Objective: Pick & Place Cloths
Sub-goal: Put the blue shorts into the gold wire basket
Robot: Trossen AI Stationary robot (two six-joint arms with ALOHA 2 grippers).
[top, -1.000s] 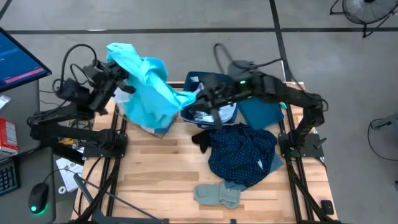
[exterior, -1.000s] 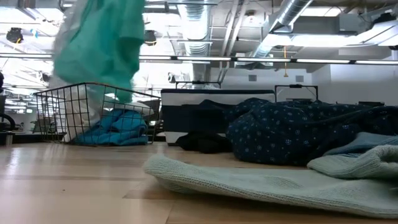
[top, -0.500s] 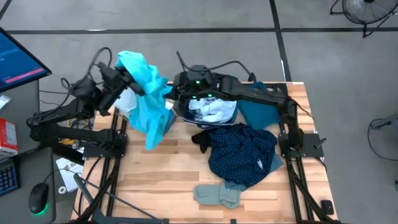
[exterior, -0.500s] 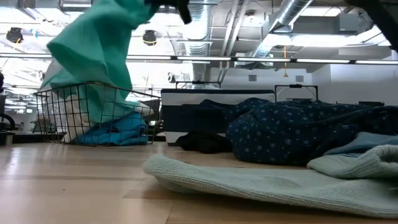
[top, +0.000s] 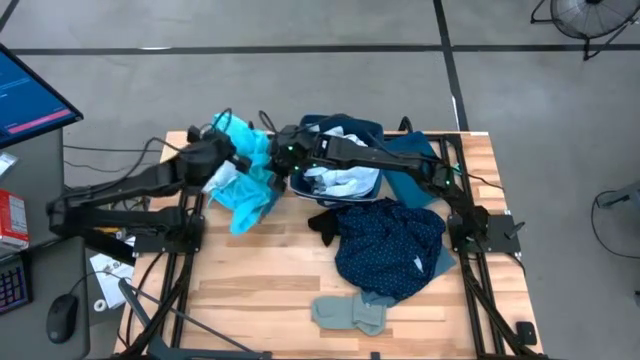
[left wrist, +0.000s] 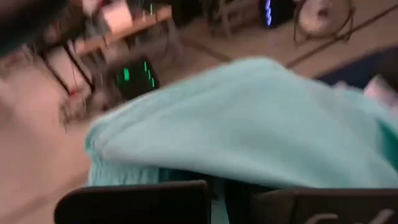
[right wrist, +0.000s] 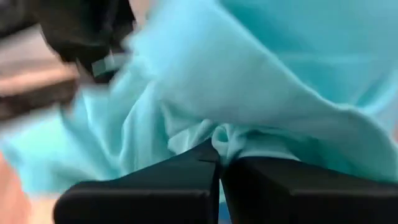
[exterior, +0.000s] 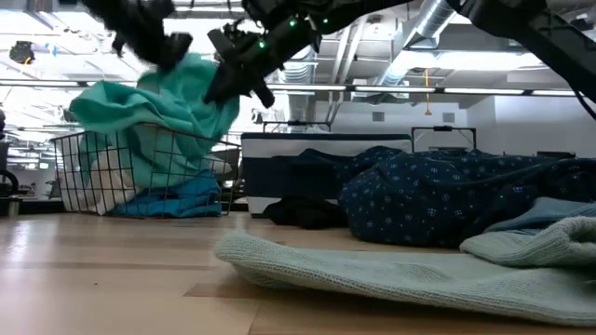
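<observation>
Wooden table (top: 260, 280): wire basket (exterior: 140, 172) holds turquoise cloth (top: 250, 180); bin (top: 345, 130) white-blue cloth (top: 340, 180).

The turquoise cloth (top: 248, 180) is soft, matt fabric with loose folds. The navy cloth (top: 388, 248) is thin, crumpled fabric printed with small white dots. The grey-green cloth (exterior: 391, 276) is a thicker knit with a fuzzy, rough surface. The black cloth (top: 322, 225) is matt fabric. The desk (top: 260, 280) is wood in pale and brown strips with a smooth, slightly glossy finish. The basket (exterior: 140, 172) is thin dark wire. The bin (top: 345, 128) is smooth rigid plastic.
</observation>
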